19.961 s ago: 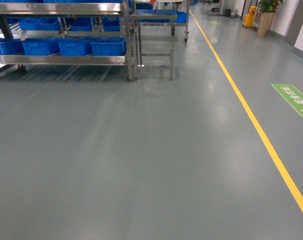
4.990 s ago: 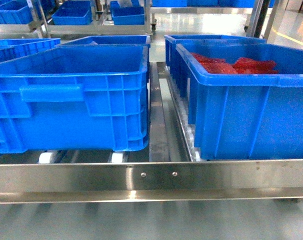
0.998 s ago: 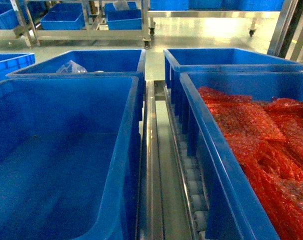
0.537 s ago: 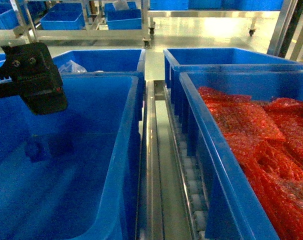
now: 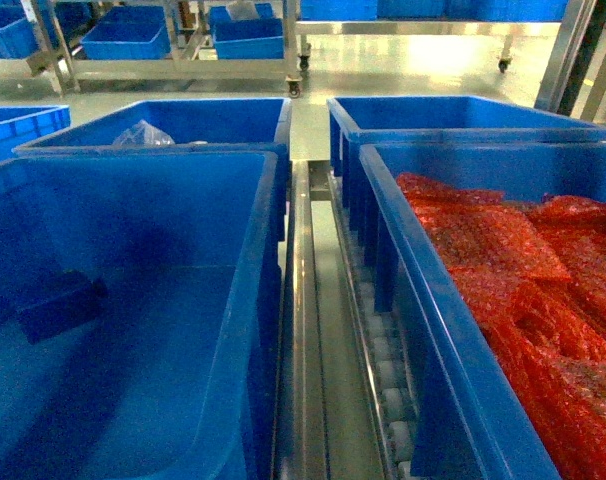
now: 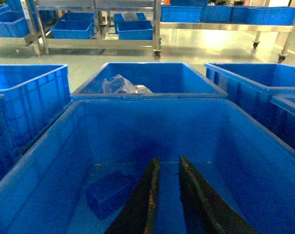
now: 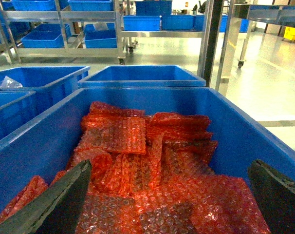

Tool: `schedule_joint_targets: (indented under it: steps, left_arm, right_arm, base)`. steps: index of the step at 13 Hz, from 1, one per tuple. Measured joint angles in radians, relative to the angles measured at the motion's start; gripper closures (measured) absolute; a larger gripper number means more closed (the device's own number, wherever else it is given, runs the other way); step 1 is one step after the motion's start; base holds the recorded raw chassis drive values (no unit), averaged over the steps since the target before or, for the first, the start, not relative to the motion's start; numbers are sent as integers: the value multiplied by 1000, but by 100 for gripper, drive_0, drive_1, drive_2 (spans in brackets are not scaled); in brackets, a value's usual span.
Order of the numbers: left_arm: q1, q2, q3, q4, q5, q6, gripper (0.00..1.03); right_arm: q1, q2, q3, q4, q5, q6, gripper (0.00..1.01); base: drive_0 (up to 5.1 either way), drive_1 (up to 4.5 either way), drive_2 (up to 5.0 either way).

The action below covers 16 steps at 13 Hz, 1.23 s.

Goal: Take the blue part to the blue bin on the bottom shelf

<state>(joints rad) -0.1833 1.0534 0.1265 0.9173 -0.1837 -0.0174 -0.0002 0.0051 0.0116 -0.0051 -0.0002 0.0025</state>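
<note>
**A:** Left wrist view first: where is the blue part [image 6: 110, 194]?

**B:** It lies on the floor of the blue bin [image 6: 35, 156], toward that bin's left wall. It sits just left of the left gripper [image 6: 168, 168] and a little below its tips, with its long side slanting across the floor. The head view shows the same block [image 5: 61, 304] low against the left wall.

**A:** And the gripper itself?

**B:** Its two fingers are nearly together, with only a thin gap, and nothing is between them. The part is clear of them, apart and resting on its own.

**A:** Which arm is nearer?

**B:** The left, plainly. The right gripper [image 7: 172, 195] hangs spread wide over the neighbouring bin [image 7: 45, 146], empty, above a heap of red bubble wrap [image 7: 138, 161].

**A:** So what is left to do?

**B:** I would judge the drop done, since the part is already inside. Any further move is straight up and out, away from the left wall.

**A:** Other bins?

**B:** The one behind [image 6: 147, 87] holds a crumpled clear bag [image 6: 120, 85]. Between the two front bins runs the steel rail [image 5: 308, 330] with white rollers [image 5: 388, 375] of the bottom shelf.
</note>
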Motion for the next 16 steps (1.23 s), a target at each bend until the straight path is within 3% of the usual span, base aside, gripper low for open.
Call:
schedule_joint_targets:
  steps: [1, 2, 3, 4, 5, 16]
  left_arm:
    - [25, -11, -39, 41, 22, 0, 101]
    - [45, -52, -68, -7, 37, 2, 101]
    - [85, -229, -93, -135, 84, 2, 101]
    - [182, -445, -114, -324, 183, 3, 101]
    - [182, -530, -115, -404, 183, 3, 101]
    - [182, -735, -115, -600, 183, 3, 101]
  right_arm:
    - [0, 0, 0, 0, 0, 0, 3]
    - [0, 0, 0, 0, 0, 0, 3]
    - [0, 0, 0, 0, 0, 0, 3]
    - [0, 0, 0, 0, 0, 0, 3]
    - [0, 0, 0, 0, 0, 0, 3]
    - [0, 0, 0, 0, 0, 0, 3]
  base:
    - [0, 0, 0]
    - [0, 0, 0]
    - [0, 0, 0]
    - [0, 0, 0]
    - [0, 0, 0]
    - [0, 0, 0]
